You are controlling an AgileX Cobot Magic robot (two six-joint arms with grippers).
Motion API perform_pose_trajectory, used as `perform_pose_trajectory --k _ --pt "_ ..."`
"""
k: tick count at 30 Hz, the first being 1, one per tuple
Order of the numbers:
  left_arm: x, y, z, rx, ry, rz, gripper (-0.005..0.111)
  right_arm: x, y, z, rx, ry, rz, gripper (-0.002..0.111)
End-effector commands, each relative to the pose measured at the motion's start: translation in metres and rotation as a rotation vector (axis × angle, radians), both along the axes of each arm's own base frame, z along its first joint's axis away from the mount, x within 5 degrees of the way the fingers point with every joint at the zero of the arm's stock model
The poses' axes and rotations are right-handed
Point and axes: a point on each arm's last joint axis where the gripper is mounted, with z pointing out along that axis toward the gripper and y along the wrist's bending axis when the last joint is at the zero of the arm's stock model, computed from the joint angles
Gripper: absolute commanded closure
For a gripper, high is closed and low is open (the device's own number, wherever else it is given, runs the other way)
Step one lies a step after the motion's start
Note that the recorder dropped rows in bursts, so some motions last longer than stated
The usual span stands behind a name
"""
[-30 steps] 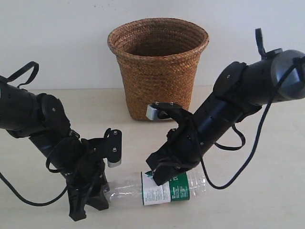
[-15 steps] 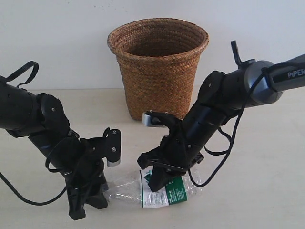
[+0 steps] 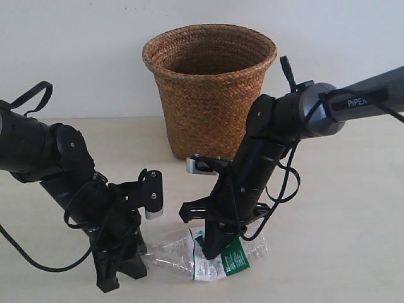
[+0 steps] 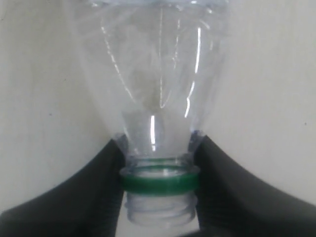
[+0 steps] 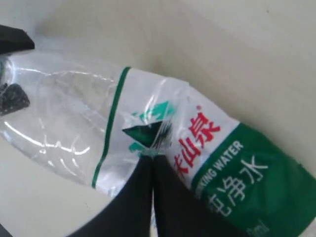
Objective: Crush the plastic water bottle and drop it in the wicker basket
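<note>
Clear thin plastic water bottle [image 3: 189,255] lying on table [image 3: 353,208] before brown woven wicker basket [image 3: 211,95], middle dented, maybe half crushed. Left gripper [image 4: 159,170] clamped on neck [image 4: 157,143]; right gripper [image 5: 150,163] closed up, tip jabbing label [image 5: 217,148]. Basket drop not done.

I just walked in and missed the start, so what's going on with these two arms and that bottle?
Both arms are working on the plastic water bottle, which lies on the table in front of the wicker basket. The left gripper clamps the bottle's neck just above the green ring. The right gripper, fingers together, presses into the labelled body, which looks creased. The bottle is not yet in the basket.
</note>
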Motion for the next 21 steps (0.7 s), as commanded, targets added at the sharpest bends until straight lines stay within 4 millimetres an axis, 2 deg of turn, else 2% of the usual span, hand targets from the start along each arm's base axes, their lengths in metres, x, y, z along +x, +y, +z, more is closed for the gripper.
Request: perform_pose_trajectory --k 1,2,3,5,7,9,13,21 --pt "-0.003 0.000 0.000 0.008 0.034 -0.005 0.103 0.011 -0.019 0.007 -0.169 -0.113 0.115 0.108" --pt "-0.003 0.000 0.000 0.008 0.034 -0.003 0.103 0.010 -0.017 0.024 -0.128 -0.145 0.109 0.108" --pt "-0.003 0.000 0.000 0.008 0.034 -0.003 0.103 0.009 -0.016 0.034 -0.104 -0.159 0.111 0.108" --pt "-0.003 0.000 0.000 0.010 0.033 -0.006 0.103 0.004 -0.009 0.068 0.034 -0.202 0.112 0.108" --pt "-0.003 0.000 0.000 0.010 0.033 -0.006 0.103 0.000 -0.002 0.080 0.133 -0.201 0.104 0.108" --pt "-0.003 0.000 0.000 0.010 0.033 -0.006 0.103 -0.003 0.006 0.080 0.167 -0.197 0.118 0.108" --pt "-0.003 0.000 0.000 0.010 0.025 -0.003 0.103 -0.015 0.035 0.063 0.191 -0.205 0.180 0.108" --pt "-0.002 0.000 0.000 0.010 0.025 0.002 0.103 -0.013 0.041 0.033 0.164 -0.168 0.159 0.108"
